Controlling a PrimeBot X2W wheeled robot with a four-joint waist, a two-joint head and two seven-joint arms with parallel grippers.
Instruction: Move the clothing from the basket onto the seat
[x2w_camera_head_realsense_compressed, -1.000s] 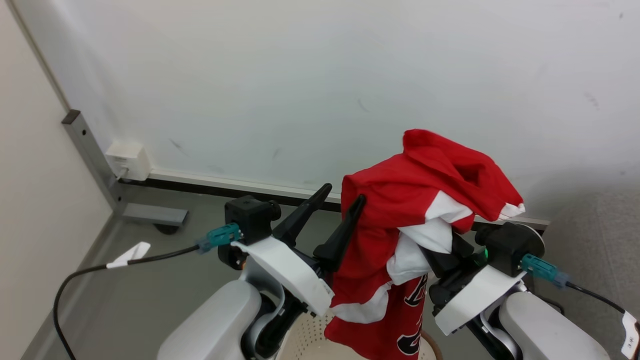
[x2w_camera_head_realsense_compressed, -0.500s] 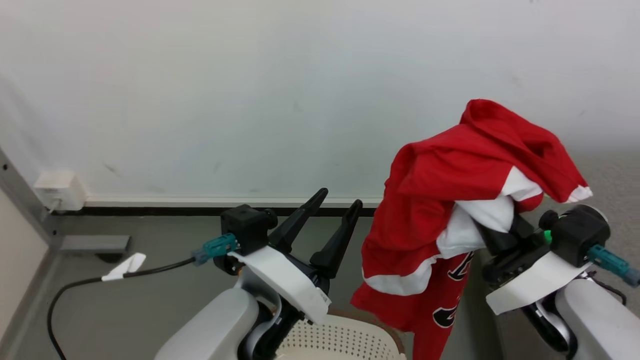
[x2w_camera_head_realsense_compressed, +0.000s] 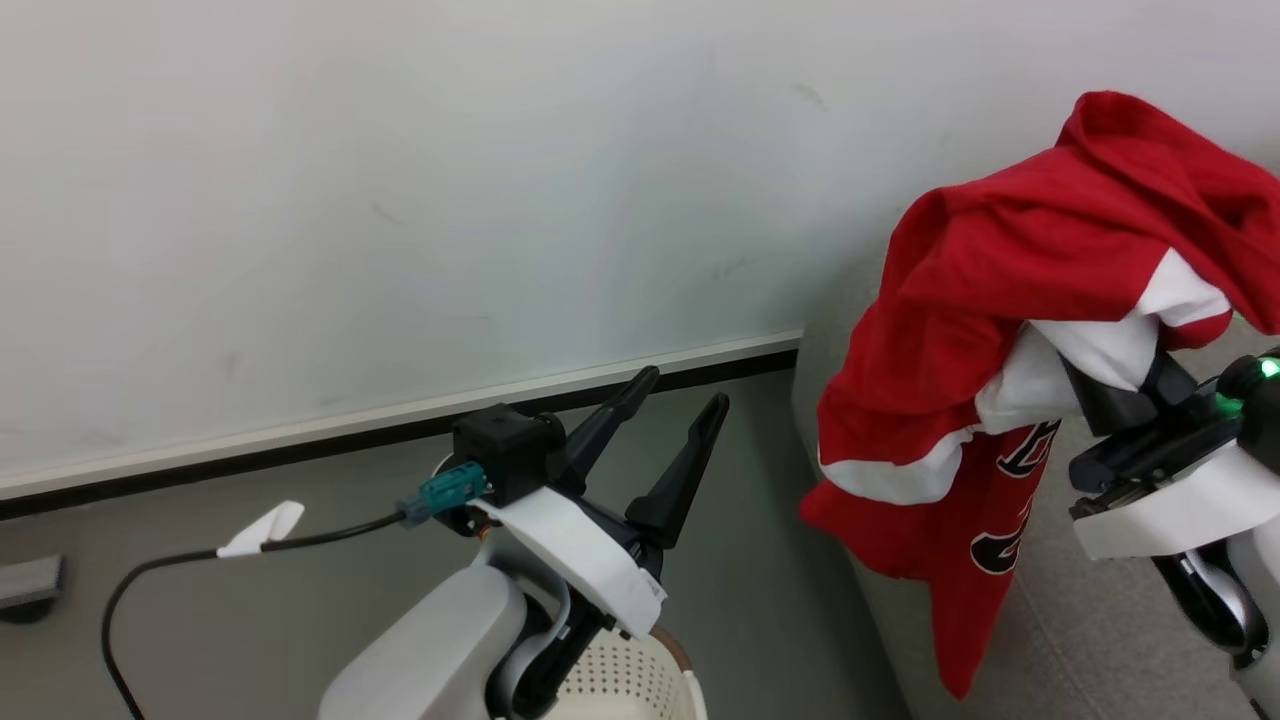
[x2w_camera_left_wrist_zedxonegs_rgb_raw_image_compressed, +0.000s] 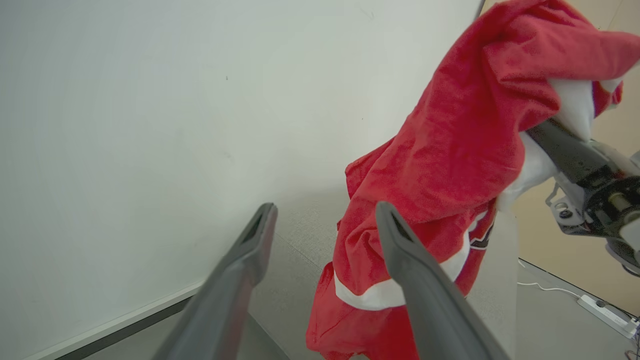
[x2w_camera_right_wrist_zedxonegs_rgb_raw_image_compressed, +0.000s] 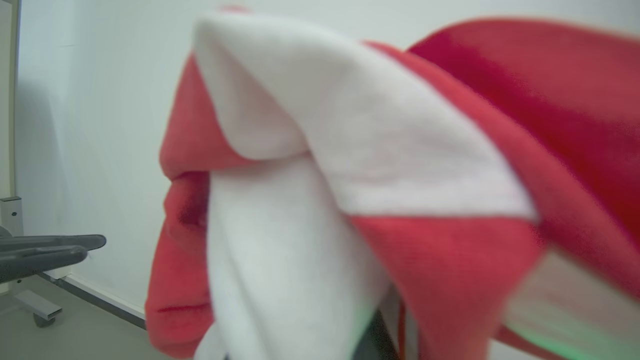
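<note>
Hanging bunched from the right gripper (x2w_camera_head_realsense_compressed: 1095, 395), the clothing (x2w_camera_head_realsense_compressed: 960, 330) droops in red folds with white trim and black lettering, its lowest tail in front of the grey seat (x2w_camera_head_realsense_compressed: 1100, 650) and clear of the basket (x2w_camera_head_realsense_compressed: 650, 685), whose perforated rim peeps out beneath the left arm. The right gripper's fingers are pinched nearly together on a white-banded fold, mostly buried under the cloth; its wrist view is crowded by blurred red and white fabric (x2w_camera_right_wrist_zedxonegs_rgb_raw_image_compressed: 450, 280). The left gripper (x2w_camera_head_realsense_compressed: 685, 390) stands with its jaws spread wide, holding nothing and well apart from the clothing (x2w_camera_left_wrist_zedxonegs_rgb_raw_image_compressed: 450, 165), pointing toward the pale wall (x2w_camera_head_realsense_compressed: 400, 200). A second ago the clothing hung just beside the left gripper's fingers, over the basket; now the view has swung toward the seat, and the right arm has carried the clothing away to that side, grip unchanged.
</note>
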